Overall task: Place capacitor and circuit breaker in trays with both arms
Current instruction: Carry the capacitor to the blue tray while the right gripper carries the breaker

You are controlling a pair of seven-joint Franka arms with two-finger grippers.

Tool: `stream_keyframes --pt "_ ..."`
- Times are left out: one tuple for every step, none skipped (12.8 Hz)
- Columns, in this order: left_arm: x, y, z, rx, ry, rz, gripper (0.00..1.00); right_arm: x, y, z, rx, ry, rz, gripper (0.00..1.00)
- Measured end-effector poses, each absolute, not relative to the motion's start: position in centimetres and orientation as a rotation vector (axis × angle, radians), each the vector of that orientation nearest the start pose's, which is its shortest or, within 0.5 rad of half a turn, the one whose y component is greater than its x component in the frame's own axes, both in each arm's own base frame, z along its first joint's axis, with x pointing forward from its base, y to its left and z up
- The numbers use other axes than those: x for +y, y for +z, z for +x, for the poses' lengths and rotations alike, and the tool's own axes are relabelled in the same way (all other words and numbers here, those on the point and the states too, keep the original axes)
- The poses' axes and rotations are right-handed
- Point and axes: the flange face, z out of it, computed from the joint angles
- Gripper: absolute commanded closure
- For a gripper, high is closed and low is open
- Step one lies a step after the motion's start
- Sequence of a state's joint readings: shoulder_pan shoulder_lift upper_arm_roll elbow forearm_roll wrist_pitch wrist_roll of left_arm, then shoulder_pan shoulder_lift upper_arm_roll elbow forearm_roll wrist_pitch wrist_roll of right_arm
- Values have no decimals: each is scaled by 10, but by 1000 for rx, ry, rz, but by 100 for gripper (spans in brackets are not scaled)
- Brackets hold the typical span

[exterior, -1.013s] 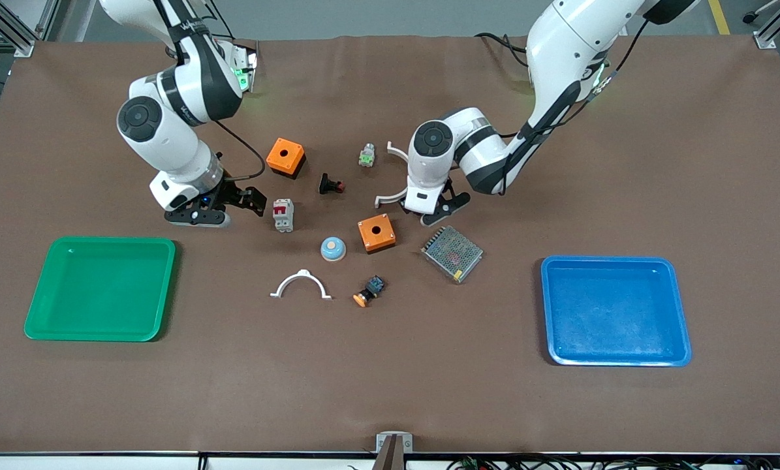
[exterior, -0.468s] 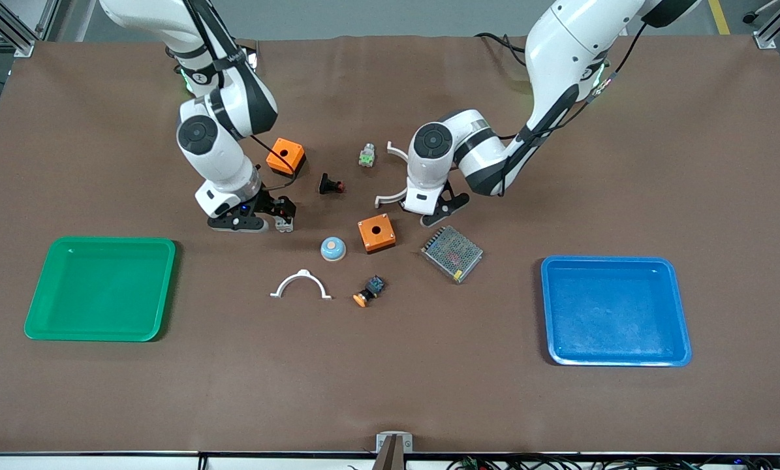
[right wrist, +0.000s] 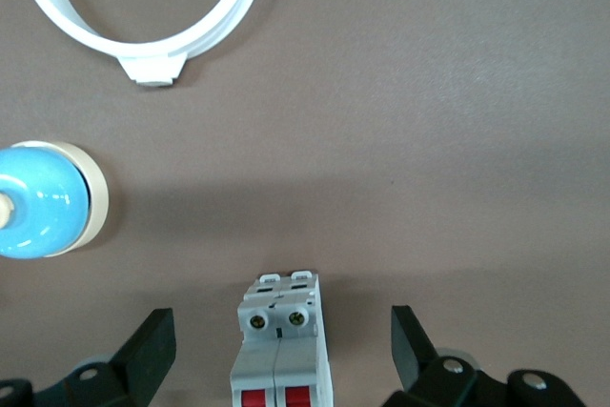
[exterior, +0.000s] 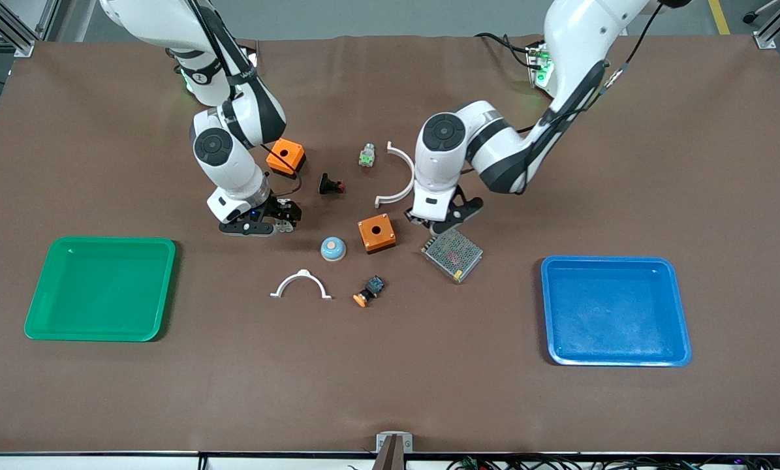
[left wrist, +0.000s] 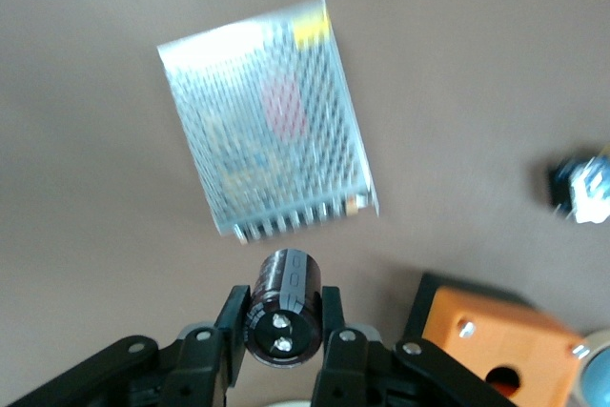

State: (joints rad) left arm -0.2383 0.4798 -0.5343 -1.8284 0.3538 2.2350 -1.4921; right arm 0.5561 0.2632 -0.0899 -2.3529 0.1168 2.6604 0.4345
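The circuit breaker (right wrist: 281, 355), a light-grey block with red levers, lies on the brown table. My right gripper (right wrist: 281, 359) is open and low around it, one black finger on each side with gaps. In the front view the right gripper (exterior: 277, 219) covers most of the breaker, near the green tray's end. My left gripper (left wrist: 284, 316) is shut on the capacitor (left wrist: 284, 304), a short black cylinder with two metal terminals, held well above the table. In the front view the left gripper (exterior: 436, 225) is beside the mesh power supply (exterior: 452, 253), and the capacitor is hidden there.
A green tray (exterior: 102, 287) lies toward the right arm's end, a blue tray (exterior: 615, 310) toward the left arm's. Two orange boxes (exterior: 286, 156) (exterior: 376, 234), a black push button (exterior: 331, 185), a blue dome (exterior: 333, 248), two white arcs (exterior: 301, 284) (exterior: 396, 175) and an orange-tipped button (exterior: 368, 290) lie mid-table.
My right gripper has moved toward the table's middle and now straddles the circuit breaker. My left gripper has shifted toward the mesh power supply, uncovering the white arc.
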Motion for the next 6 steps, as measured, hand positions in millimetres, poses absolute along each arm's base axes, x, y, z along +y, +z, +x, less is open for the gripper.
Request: stream_keyframes --pt "-402 329 504 -797 -95 -3003 100 232 221 463 93 -34 -3093 0" --pt "-375 353 525 -742 -111 -2995 100 235 219 461 82 -26 -3096 0" --pt "-341 370 548 -685 -113 -2994 100 237 218 459 73 -18 -3099 0" --pt "-307 378 569 -639 -106 -2995 100 238 216 457 68 -9 -3102 0" --pt "-270 377 587 -591 -89 -2998 100 239 213 455 65 2 -3107 0" --pt "-233 373 603 -529 -64 -3003 100 239 209 454 63 13 -3111 2"
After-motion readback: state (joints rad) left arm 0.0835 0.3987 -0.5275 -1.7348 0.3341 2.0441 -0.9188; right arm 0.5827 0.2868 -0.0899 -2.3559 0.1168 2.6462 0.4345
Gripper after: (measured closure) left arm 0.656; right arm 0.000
